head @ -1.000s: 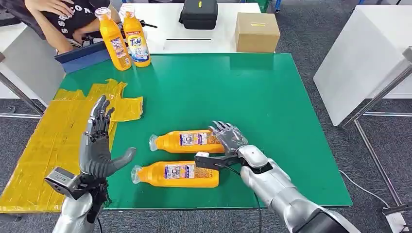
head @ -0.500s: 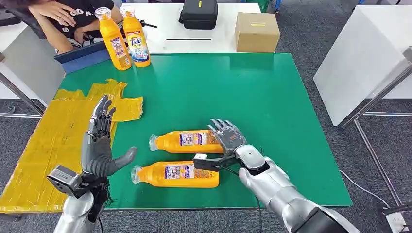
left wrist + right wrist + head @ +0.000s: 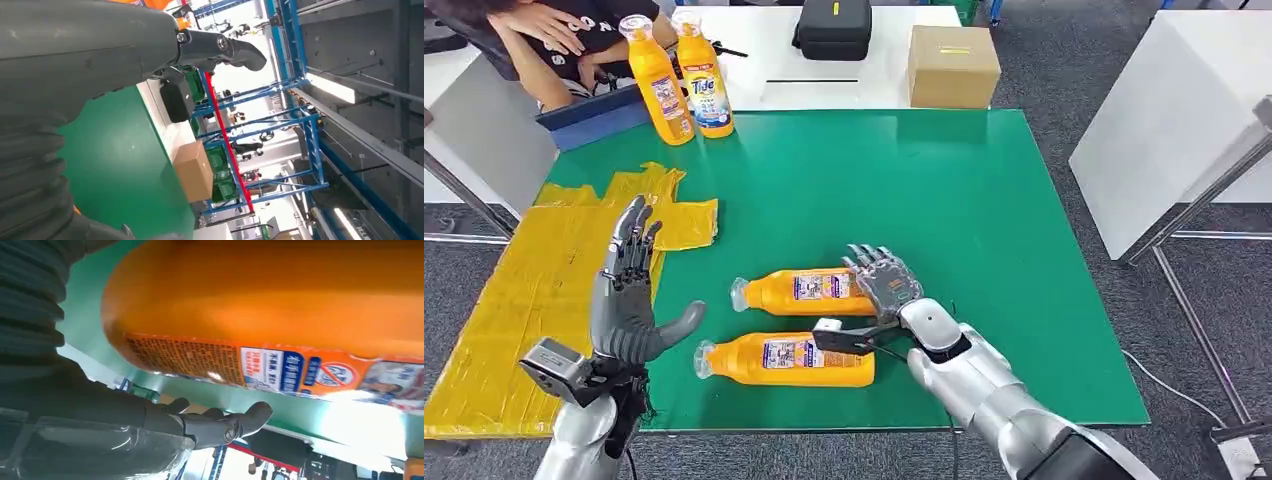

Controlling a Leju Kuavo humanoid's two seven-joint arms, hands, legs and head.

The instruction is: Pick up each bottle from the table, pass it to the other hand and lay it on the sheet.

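From the head view, two orange bottles lie on their sides on the green worktop [image 3: 984, 200]. The far bottle [image 3: 809, 291] has the right hand [image 3: 884, 282] at its bottom end, fingers spread over it. The hand hovers above the bottle, and it has no hold on it yet. The near bottle [image 3: 789, 359] lies just beside, closer to the robot. The left hand [image 3: 629, 290] is held up with fingers apart, holding nothing, over the edge of the yellow sheet [image 3: 514, 300]. Two more bottles [image 3: 679, 75] stand at the back, near a person [image 3: 544, 40].

In the left wrist view, the thumb [image 3: 235, 47] sticks out in the air with nothing in it.

In the right wrist view, the orange bottle [image 3: 280, 305] is very close, with the fingers [image 3: 230, 425] beside it, not wrapped around.

I think the step is picking up the first bottle. Next, the right hand needs to close around it and lift, then bring it to the waiting left hand
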